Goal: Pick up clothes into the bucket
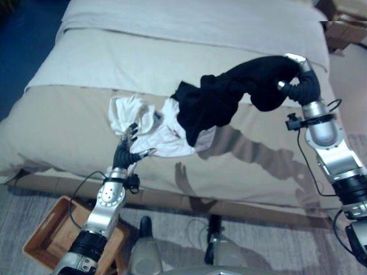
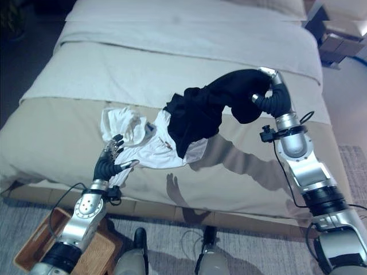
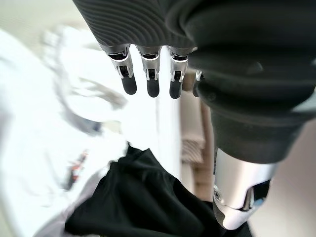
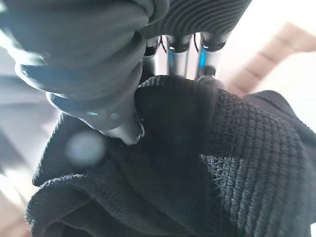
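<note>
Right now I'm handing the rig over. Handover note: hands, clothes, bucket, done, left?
Right hand: shut on the black garment, raised above the bed, its lower end trailing onto the white garment.
Left hand: open, at the white garment's near edge, holding nothing.
Wicker basket: on the floor by the robot's left side.
Done: black garment grasped.
Left: both garments still need to go into the basket.

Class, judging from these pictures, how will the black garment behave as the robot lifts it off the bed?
The black garment is probably floppy: it sags from the right hand. It looks light. Its trailing end may drag the white garment beneath.
</note>
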